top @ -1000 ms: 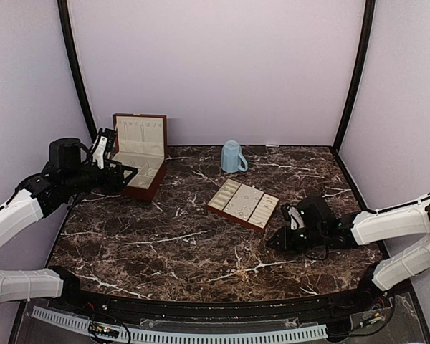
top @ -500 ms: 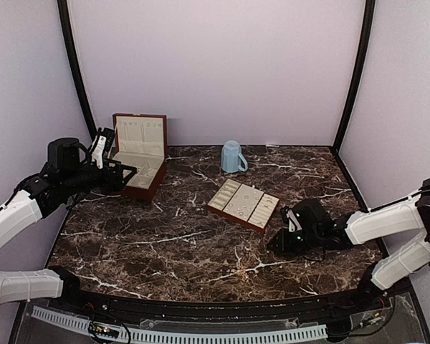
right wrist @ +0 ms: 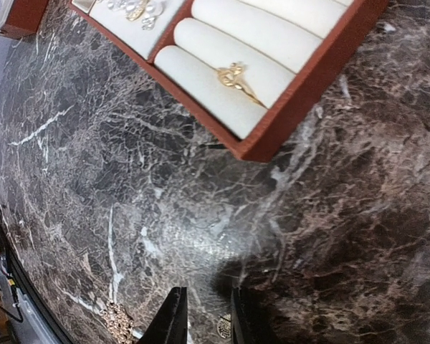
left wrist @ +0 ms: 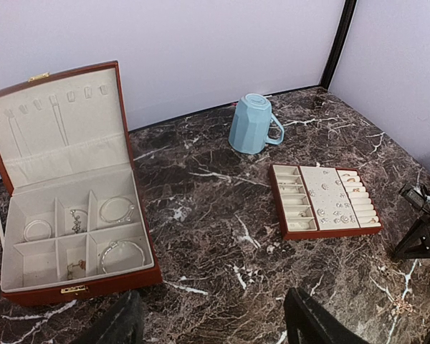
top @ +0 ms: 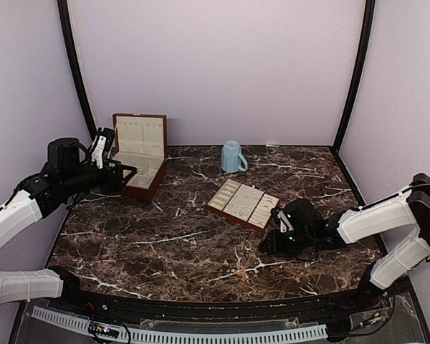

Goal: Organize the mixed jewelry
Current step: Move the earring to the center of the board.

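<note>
Right gripper (right wrist: 206, 304) down at the table (right wrist: 79, 179), jaws barely apart, straddling 1 tiny jewelry piece (right wrist: 224, 327) lying between the tips. Other mixed jewelry (left wrist: 330, 201) sits in the tray (right wrist: 312, 82) just beyond. Left gripper (left wrist: 211, 315) spread wide, empty.

Room around the tray
Bare marble (top: 165, 244) lies left of the tray (top: 244, 203); mug (top: 233, 157) stands behind it, box (top: 139, 154) far left, right gripper (top: 267, 245) beside its near corner.
</note>
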You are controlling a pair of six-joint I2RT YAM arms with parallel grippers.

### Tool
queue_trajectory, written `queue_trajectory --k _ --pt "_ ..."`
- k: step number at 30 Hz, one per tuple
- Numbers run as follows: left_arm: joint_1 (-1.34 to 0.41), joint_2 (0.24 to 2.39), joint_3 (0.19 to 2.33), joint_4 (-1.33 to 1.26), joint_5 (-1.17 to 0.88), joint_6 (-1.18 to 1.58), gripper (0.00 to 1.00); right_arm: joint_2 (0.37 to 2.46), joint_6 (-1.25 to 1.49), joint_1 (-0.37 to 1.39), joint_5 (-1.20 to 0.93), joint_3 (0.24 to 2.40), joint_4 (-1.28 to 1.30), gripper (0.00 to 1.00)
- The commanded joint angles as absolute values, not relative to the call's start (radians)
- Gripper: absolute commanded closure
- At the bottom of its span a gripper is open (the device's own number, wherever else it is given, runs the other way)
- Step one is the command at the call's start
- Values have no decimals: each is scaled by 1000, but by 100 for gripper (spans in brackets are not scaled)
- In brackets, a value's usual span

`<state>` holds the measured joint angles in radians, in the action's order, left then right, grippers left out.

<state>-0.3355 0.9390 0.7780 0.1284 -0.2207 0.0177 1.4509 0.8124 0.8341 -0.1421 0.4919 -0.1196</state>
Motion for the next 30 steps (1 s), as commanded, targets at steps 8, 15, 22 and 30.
queue_trajectory --k 8,15,22,30 --pt "-330 923 764 106 -223 6 30 1527 827 913 -142 573 -166 78" --pt "-330 922 764 106 -223 -18 30 1431 812 927 -70 587 -86 75" --pt "-330 922 762 103 -225 -17 30 1347 883 929 -8 511 -23 75" --pt "-330 922 762 103 -226 -17 30 1304 955 985 38 461 -5 77"
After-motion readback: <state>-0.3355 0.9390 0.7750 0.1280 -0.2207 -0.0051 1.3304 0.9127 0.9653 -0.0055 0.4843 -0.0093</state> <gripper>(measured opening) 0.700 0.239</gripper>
